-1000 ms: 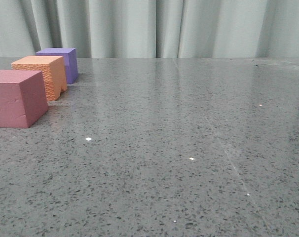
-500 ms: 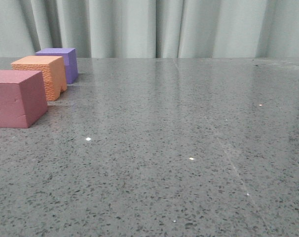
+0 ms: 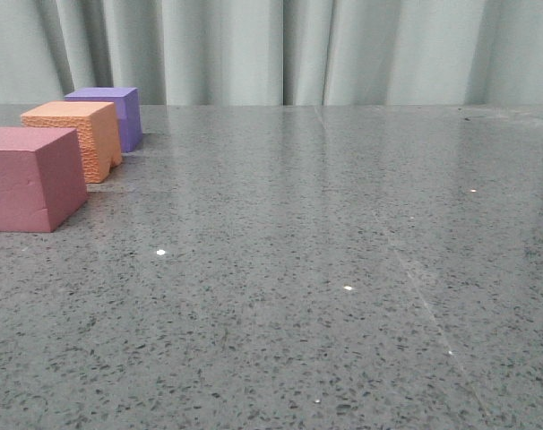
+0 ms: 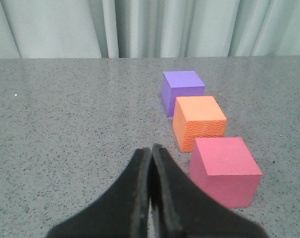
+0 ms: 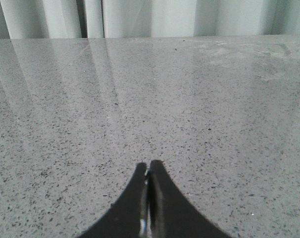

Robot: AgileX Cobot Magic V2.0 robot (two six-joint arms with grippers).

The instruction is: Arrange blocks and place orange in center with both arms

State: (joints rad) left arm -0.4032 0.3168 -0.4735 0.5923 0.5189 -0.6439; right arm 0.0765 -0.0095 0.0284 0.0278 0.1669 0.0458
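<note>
My L gripper (image 4: 150, 151): fingers pressed together, nothing held, over bare table (image 3: 343, 269). R gripper (image 5: 149, 168) same, closed on nothing. Blocks in a row at table's left side, near to far: pink-red cube (image 3: 31, 177), orange cube (image 3: 76, 136) in middle, purple cube (image 3: 110, 111) nearest the curtain (image 3: 280, 49).

Three blocks stand in a row on the bench (image 3: 325, 269), at its far left: the nearest block (image 3: 31, 179) in front, the rough-faced block (image 3: 74, 136) between (close to both neighbours), the farthest block (image 3: 110, 112) behind, before the curtain (image 3: 280, 49).
</note>
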